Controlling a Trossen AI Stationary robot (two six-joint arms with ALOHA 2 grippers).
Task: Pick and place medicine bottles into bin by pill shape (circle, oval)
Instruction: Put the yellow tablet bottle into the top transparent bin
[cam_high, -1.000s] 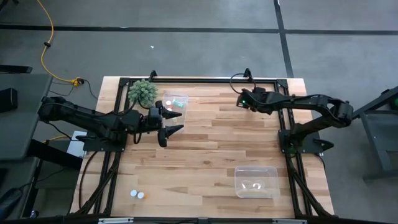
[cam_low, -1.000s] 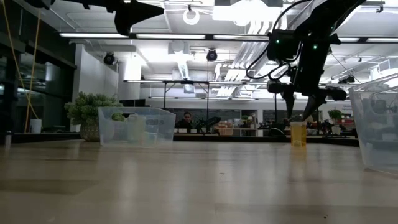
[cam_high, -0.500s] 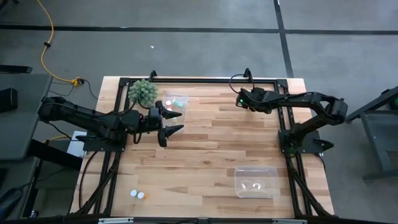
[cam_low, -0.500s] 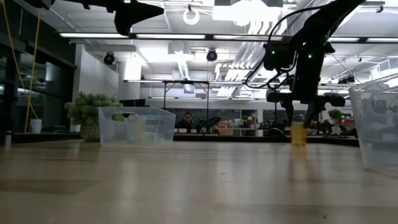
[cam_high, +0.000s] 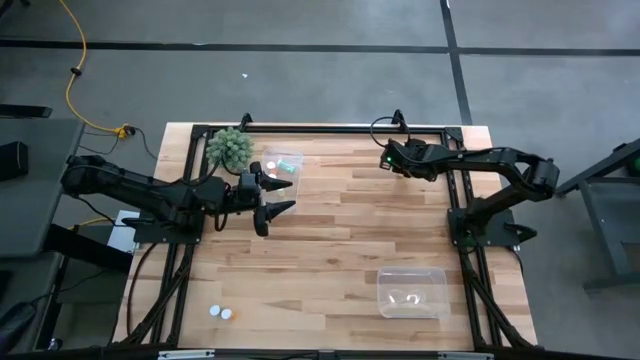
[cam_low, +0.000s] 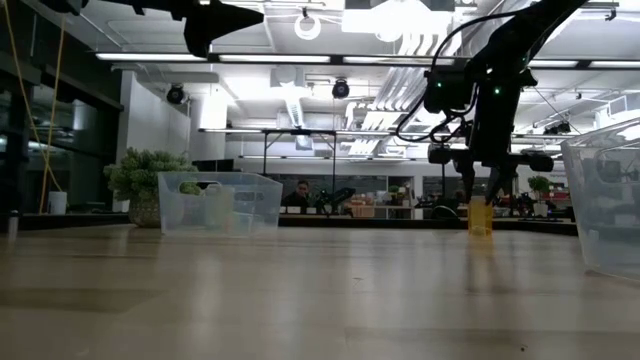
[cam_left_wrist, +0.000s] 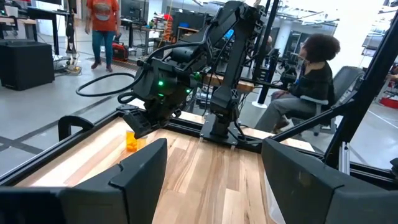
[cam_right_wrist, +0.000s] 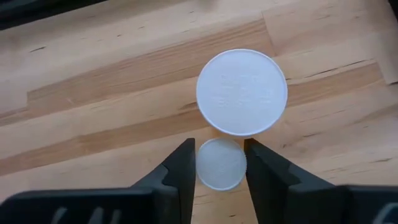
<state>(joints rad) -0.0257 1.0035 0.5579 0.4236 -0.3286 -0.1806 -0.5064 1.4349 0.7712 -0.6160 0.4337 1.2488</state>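
Note:
A small yellow-orange medicine bottle (cam_low: 480, 218) with a white cap (cam_right_wrist: 221, 163) stands upright on the table near the far right. My right gripper (cam_right_wrist: 221, 167) points steeply down over it, its fingers closed on the cap. A second bottle with a wider white cap (cam_right_wrist: 241, 92) stands just beyond the fingertips. In the high view the right gripper (cam_high: 386, 160) hides both bottles. My left gripper (cam_high: 275, 215) hangs open and level above the table's left half, touching nothing. My right gripper pinches the small bottle's round cap by its rim (cam_right_wrist: 204, 163) between its two fingers (cam_right_wrist: 180, 171), one on each side. The fingers come from above, slanting down. The bottle stands upright with its base on the table (cam_low: 480, 234).
A clear bin (cam_high: 283, 166) with bottles in it stands at the far left beside a green spiky plant (cam_high: 229, 147). Another clear bin (cam_high: 412, 291) stands near the right front. Two small bottles (cam_high: 220, 313) stand at the left front. A person sits beyond the table (cam_left_wrist: 311, 81).
My right gripper's fingers have drawn closer together around the small bottle's cap. The bottle has stayed upright in its place on the table.

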